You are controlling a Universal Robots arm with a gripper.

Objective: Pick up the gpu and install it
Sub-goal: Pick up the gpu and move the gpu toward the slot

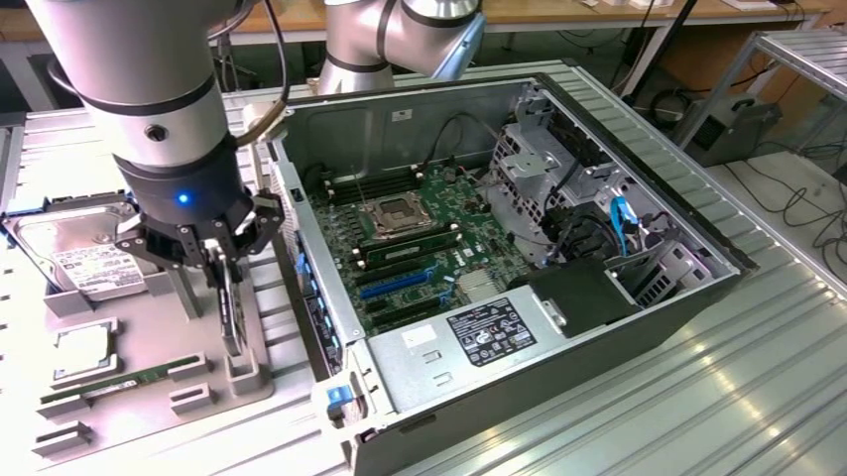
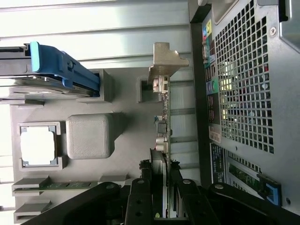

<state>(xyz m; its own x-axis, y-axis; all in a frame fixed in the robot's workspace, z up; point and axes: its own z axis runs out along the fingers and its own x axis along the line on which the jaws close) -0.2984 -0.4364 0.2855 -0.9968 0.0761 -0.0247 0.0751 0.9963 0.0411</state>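
Hand [image 1: 222,270] clamped on upper edge of gpu [image 1: 234,322]; gpu stands on edge in slot of grey holder [image 1: 133,332]; open computer case [image 1: 437,248] just beside.

Ribbed metal tbl [image 1: 768,397], grey parts tray [image 1: 159,342], open PC case [image 1: 622,347] on it

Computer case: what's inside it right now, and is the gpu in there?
Inside: green motherboard, CPU socket, blue expansion slots, labelled power supply. The gpu stands on edge in the grey tray outside the case. The drive cage and power supply cover whatever lies under them.
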